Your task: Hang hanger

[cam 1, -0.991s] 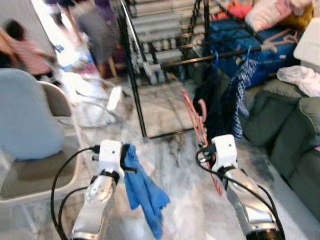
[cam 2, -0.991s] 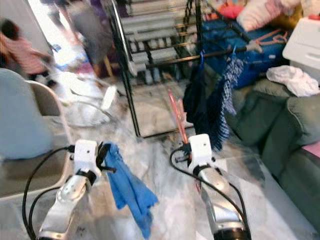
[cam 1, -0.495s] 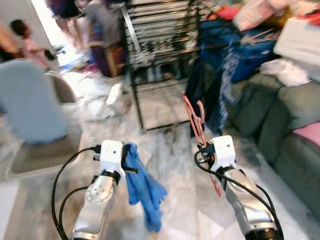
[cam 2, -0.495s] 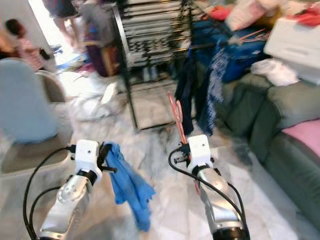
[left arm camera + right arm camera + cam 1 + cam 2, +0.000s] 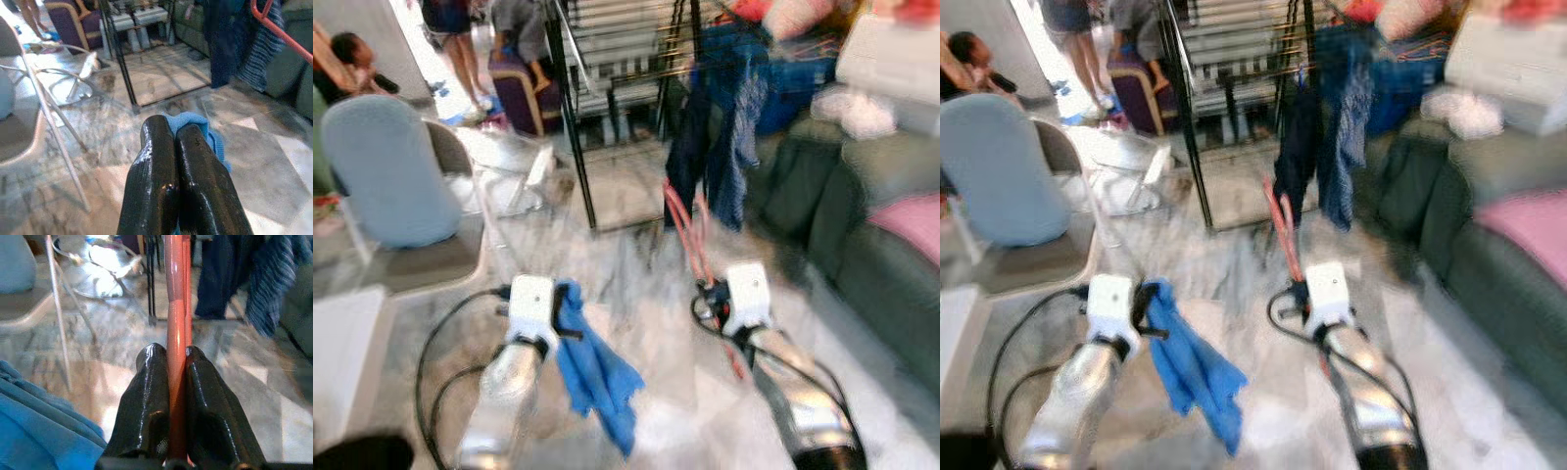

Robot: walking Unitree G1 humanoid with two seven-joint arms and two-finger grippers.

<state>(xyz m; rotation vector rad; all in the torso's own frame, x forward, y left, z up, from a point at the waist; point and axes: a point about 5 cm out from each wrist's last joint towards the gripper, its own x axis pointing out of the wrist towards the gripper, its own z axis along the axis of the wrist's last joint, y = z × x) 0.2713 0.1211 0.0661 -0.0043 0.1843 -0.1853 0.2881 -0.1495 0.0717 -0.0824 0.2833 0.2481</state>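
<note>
Grey marble floor [image 5: 636, 294] gleaming, black metal rack [image 5: 607, 88] standing ahead, blue-backed chair [image 5: 386, 186] sitting left, green sofa [image 5: 871, 245] running along right

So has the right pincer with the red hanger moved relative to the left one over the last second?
No. The right pincer, shut on the red hanger, sits level with the left pincer as before; the camera has turned, shifting the black rack.

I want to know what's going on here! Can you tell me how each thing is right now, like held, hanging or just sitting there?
Left gripper: shut on the blue cloth.
Blue cloth: held, hanging down loose.
Right gripper: shut on the red hanger.
Red hanger: held upright, not hung yet.
Drying rack: standing on the floor.
Dark clothes: hanging from the rack.
Chair: standing.
</note>
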